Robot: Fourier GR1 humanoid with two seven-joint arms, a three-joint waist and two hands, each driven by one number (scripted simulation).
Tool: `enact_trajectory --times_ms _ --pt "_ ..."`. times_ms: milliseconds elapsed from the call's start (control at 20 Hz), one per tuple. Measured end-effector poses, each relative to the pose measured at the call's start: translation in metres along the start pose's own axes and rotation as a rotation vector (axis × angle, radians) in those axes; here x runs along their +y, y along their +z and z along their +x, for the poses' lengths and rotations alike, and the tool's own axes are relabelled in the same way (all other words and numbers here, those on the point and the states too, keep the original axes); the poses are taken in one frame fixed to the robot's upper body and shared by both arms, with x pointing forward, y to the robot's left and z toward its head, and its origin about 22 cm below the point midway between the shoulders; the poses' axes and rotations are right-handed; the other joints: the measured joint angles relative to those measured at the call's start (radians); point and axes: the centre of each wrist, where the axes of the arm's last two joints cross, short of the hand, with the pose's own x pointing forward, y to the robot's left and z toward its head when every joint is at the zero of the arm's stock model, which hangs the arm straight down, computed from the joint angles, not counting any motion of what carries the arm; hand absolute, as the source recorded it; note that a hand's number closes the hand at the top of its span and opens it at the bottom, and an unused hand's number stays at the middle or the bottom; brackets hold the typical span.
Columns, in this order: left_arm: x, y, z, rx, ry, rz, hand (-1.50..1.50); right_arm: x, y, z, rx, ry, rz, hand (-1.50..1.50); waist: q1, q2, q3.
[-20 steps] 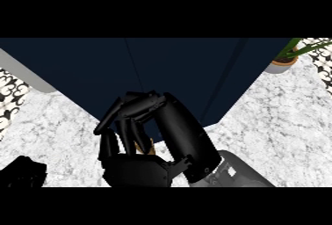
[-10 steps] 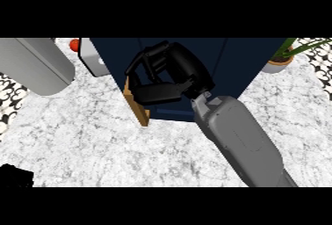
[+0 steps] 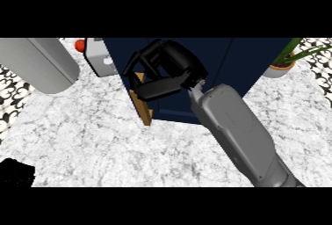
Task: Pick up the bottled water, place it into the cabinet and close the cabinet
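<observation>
Right hand (image 3: 170, 70), fingers curled against the cabinet (image 3: 250, 61) door's (image 3: 144, 105) edge at the counter's (image 3: 97, 145) back; fingers may slip, leaving it ajar.

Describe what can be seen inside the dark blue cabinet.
Very little shows inside the dark blue cabinet: only the tan wooden edge at its opening. The black right hand covers the gap, so the interior cannot be seen, and no bottled water is visible.

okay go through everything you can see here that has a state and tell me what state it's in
cabinet: door nearly shut, a thin gap at its left edge
right hand: fingers curled over the door's left edge
left hand: only a dark bit at the lower left corner, fingers unreadable
bottled water: not visible
potted plant: upright
</observation>
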Motion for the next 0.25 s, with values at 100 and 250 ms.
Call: enact_trajectory --times_ms 100,250 --pt "-0.0047 0.0000 -0.0012 -0.004 0.008 -0.004 1.50 -0.0044 -0.0005 -0.0022 -0.014 0.003 0.020 1.50 0.005 -0.001 -0.001" --pt "-0.0047 -0.0021 0.0005 -0.003 0.006 -0.011 1.50 -0.0084 -0.0028 -0.0029 -0.019 0.015 0.046 1.50 0.009 -0.001 -0.004"
